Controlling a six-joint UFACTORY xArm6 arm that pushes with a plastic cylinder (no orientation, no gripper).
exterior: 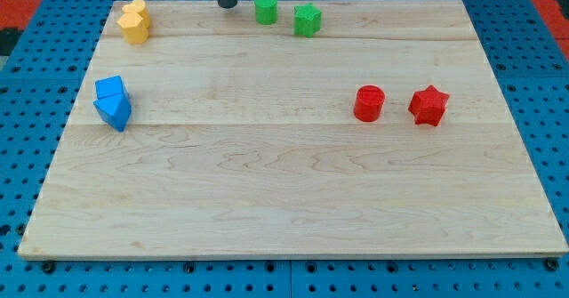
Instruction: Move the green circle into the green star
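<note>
Up near the wooden board's (293,182) twelve o'clock edge, our small green circle block (266,8), a squat cylinder with a flat round top, stands upright. Our tip (228,5), a bare rod with nothing to open or close, rests just at its nine o'clock, apart. The green star block (308,20) sits near its four o'clock, not touching.

Lab test bench, pale wooden board (293,182) laid on blue perforated mounting plate (36,76), holes showing past every board edge, red matting at top corners

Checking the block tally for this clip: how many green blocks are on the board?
2: green circle at the view's top, green star just to its right. None looks hidden.
</note>
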